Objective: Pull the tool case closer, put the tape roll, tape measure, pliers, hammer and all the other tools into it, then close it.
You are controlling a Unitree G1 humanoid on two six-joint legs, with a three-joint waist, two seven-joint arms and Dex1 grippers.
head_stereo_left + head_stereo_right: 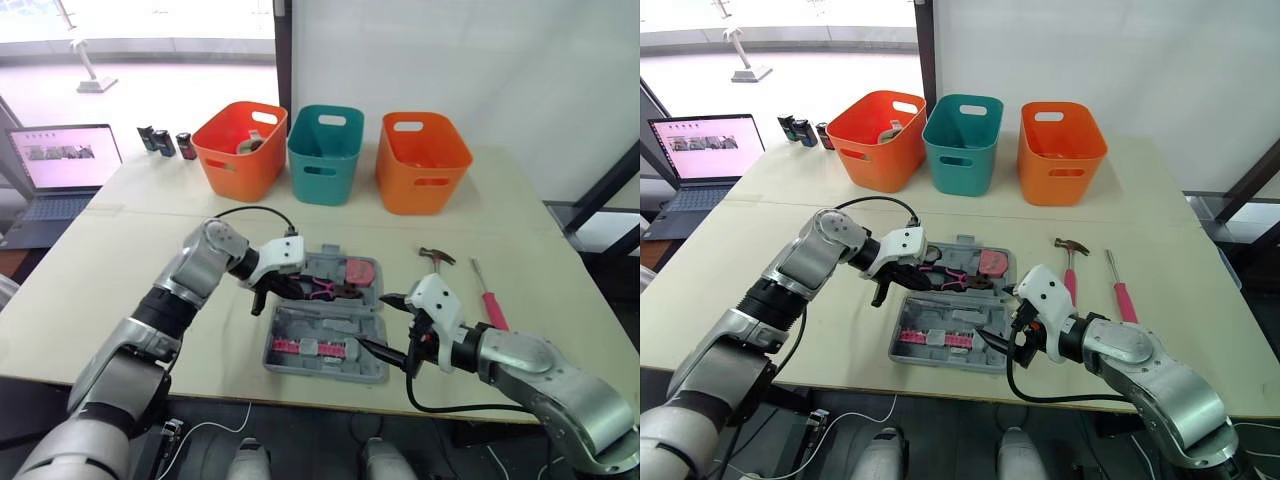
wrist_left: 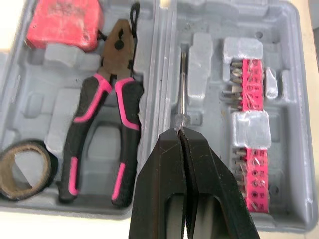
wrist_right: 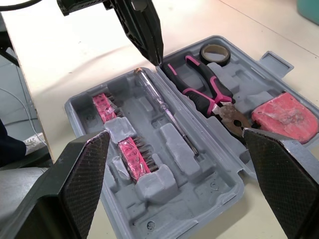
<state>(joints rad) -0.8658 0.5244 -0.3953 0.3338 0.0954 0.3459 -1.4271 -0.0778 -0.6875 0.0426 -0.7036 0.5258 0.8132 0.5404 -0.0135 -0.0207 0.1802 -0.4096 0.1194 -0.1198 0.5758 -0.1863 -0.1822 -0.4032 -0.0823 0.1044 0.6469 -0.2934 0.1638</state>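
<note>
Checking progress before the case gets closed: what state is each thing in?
tool case: open
tape roll: in case
pliers: in case
tape measure: in case
clear screwdriver: in case
hammer: outside case
pink screwdriver: outside case
left hand: shut
right hand: open

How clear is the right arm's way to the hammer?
Likely yes: the hammer lies on bare table just beside the right gripper, whose fingers are open and empty over the tool case. Nothing lies between; the pink screwdriver sits farther out.

Grey tool case (image 3: 194,209) open; pliers (image 3: 202,94), tape roll (image 3: 215,52), red tape measure (image 3: 286,117) inside; hammer (image 1: 437,258), pink screwdriver (image 1: 490,300) lie outside.
</note>
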